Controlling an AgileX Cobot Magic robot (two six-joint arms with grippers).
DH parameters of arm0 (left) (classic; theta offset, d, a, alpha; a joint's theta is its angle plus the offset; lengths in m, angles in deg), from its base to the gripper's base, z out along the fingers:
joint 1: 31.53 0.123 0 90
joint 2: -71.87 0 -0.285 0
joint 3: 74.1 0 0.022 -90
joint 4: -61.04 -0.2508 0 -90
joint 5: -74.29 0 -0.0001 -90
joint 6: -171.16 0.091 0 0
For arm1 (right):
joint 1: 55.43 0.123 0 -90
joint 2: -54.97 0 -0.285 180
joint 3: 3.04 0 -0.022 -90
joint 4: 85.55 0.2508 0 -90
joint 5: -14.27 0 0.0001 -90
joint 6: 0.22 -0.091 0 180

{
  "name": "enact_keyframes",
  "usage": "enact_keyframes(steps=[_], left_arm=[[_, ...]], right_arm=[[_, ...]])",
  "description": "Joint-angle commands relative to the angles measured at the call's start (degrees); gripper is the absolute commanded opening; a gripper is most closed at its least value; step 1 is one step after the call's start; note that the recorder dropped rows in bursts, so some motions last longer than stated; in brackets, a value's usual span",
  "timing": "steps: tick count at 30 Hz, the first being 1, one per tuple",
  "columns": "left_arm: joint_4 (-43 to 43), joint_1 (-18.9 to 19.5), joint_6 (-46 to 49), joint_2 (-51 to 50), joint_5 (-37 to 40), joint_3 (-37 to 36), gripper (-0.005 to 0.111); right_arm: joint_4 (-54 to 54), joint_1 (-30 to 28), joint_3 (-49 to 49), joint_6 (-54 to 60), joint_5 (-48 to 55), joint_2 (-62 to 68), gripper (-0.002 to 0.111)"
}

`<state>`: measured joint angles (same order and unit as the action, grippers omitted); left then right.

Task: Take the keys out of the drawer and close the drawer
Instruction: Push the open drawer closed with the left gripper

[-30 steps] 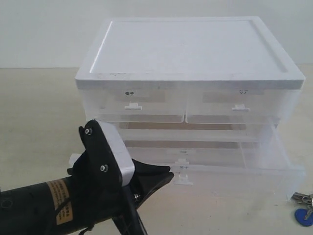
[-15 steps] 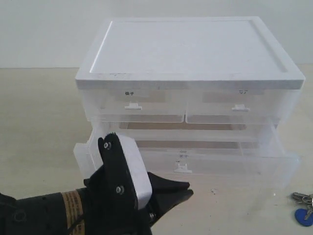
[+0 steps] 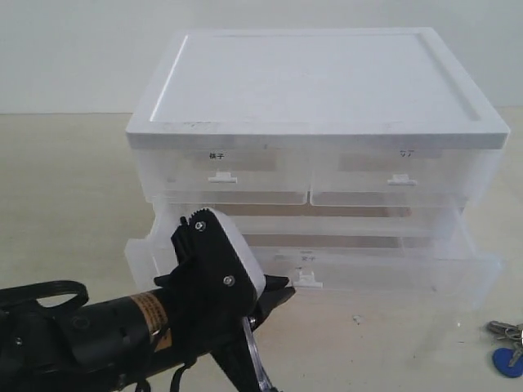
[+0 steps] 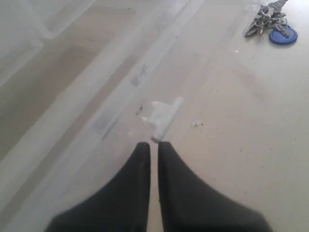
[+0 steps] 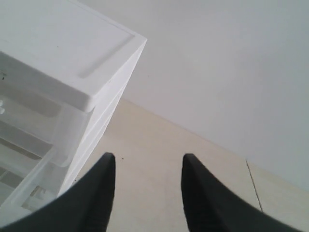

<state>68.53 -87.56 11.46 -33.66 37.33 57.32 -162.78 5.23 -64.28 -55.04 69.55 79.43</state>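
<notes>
Beside drawer (image 3: 392, 273), keys (image 3: 507, 349) seemingly point rearward.

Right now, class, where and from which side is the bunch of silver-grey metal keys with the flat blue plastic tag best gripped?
Probably the bunched metal keys, pinched from above: they lie flat on the table, and the blue tag looks too thin.

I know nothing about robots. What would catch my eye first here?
A clear plastic drawer chest with a white top fills the middle, its wide middle drawer standing partly open. A black left gripper, shut, points at that drawer's small handle. The blue-tagged keys lie on the table at far right, outside the drawer.
</notes>
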Motion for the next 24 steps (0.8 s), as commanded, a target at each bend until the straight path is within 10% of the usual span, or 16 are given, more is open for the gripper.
enact_keyframes(steps=[1, 24], left_arm=[[1.8, 0.2, 3.1, -0.1, -1.7, 2.8, 0.004], [9.8, 5.0, 10.4, -0.1, -3.8, 4.8, 0.004]], right_arm=[[0.0, -0.1, 0.0, -0.3, -0.1, -0.1, 0.039], [0.2, -0.1, 0.1, -0.1, -0.9, -0.1, 0.039]])
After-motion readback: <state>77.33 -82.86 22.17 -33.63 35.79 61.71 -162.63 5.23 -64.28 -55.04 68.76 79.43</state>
